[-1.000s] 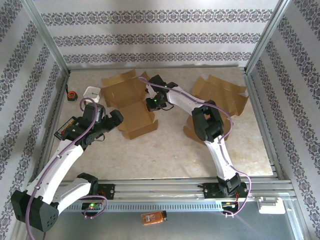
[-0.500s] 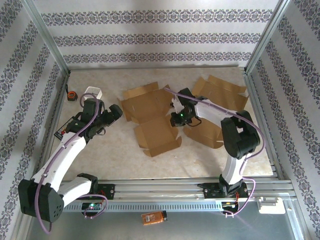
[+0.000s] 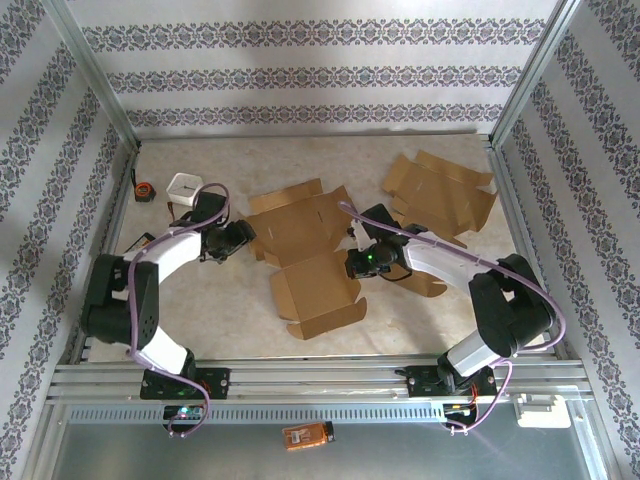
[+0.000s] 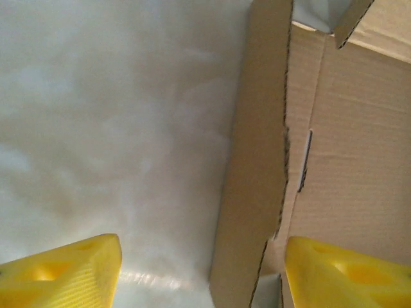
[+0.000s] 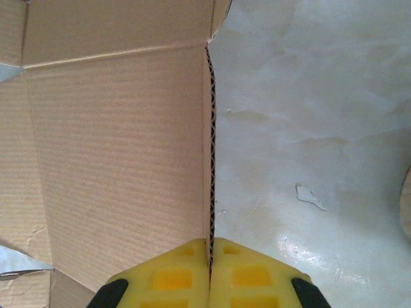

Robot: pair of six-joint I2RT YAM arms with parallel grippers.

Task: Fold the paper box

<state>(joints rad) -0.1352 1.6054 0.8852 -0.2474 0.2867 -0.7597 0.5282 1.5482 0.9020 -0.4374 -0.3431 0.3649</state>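
Right gripper (image 5: 210, 249) is closed flat on the right-hand edge of the paper box (image 5: 115, 160), the yellow pads meeting with only the corrugated edge of the board between them; in the overhead view that gripper (image 3: 353, 264) sits at the right side of the blank, about halfway along its length. The paper box (image 3: 300, 225) lies opened out near the middle of the table (image 3: 230, 320), its panels and flaps spread mostly flat, with none of the walls yet standing. At the opposite side, the left gripper (image 3: 243, 236) is low at the box's left border. From its own wrist camera the left gripper (image 4: 203, 242) stands wide open and holds nothing, with a narrow side flap of the paper box (image 4: 347, 128) running up between its fingers along a perforated score. The board looks light and fairly stiff across its flutes but ready to hinge at the scores, so it will likely slide on the smooth tabletop unless one side is pinned. The best holds seem to be the free flap edges, gripped close to a crease so the panel turns rather than buckles. Well apart toward the far right lies a second cardboard blank (image 3: 440, 190), and near the far left sit a small white tub (image 3: 185, 185) and a tape measure (image 3: 145, 190).
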